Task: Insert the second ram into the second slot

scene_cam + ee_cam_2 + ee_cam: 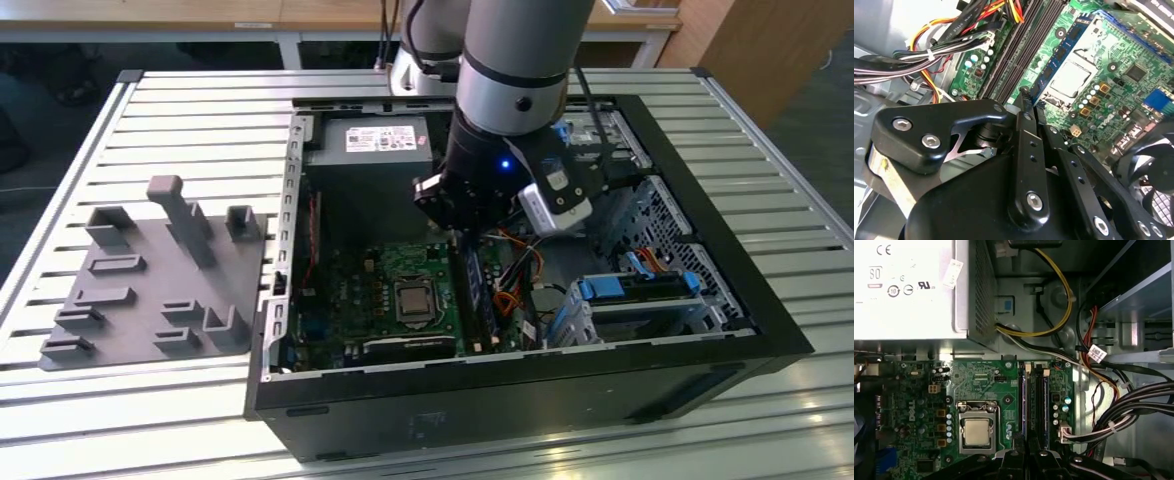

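The second ram (1060,50) is a thin blue strip running away from my fingertips, along the row of memory slots (1014,55) beside the processor socket. In the first wrist view the ram (1025,400) lines up with the slot nearest the socket. I cannot tell whether it is seated or just above the slot. My gripper (1028,95) has its black fingers drawn together on the ram's near part. It also appears in the first wrist view (1024,442) and low inside the open case (465,238). Another bluish strip (1045,400) sits in a slot farther from the socket.
The processor socket (976,432) lies beside the slots. Bundled cables (1124,405) crowd the other side. The power supply (380,140) fills the case's back corner. Blue drive brackets (641,290) are at the exterior view's right. A grey fixture (160,280) rests on the slatted table.
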You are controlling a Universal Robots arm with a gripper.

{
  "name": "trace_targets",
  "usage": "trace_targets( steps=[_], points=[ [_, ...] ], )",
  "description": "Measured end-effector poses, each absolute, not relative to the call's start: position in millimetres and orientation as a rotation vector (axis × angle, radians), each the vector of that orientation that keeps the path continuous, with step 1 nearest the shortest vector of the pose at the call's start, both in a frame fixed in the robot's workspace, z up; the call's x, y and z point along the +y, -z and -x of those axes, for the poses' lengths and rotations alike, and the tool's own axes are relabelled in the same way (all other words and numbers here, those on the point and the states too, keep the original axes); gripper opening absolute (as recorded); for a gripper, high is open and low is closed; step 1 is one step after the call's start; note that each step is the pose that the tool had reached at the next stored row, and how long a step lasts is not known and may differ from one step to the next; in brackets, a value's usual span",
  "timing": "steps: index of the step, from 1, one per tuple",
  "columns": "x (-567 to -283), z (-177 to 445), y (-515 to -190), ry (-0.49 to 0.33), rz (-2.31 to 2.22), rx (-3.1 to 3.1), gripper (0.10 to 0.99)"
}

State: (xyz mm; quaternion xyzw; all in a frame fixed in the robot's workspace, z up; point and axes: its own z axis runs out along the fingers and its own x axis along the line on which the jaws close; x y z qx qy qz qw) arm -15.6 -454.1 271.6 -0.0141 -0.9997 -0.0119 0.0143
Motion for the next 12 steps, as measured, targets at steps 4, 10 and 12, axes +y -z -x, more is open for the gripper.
trace_targets(
  steps=[4,10,12],
  points=[
    [-454.2,15.3,-266.7,0.037,0.053,-3.112,0.137],
    [-454.2,15.1,-263.5,0.037,0.061,-3.112,0.137],
    [-454.2,15.1,-263.4,0.037,0.061,-3.112,0.137]
  ],
)
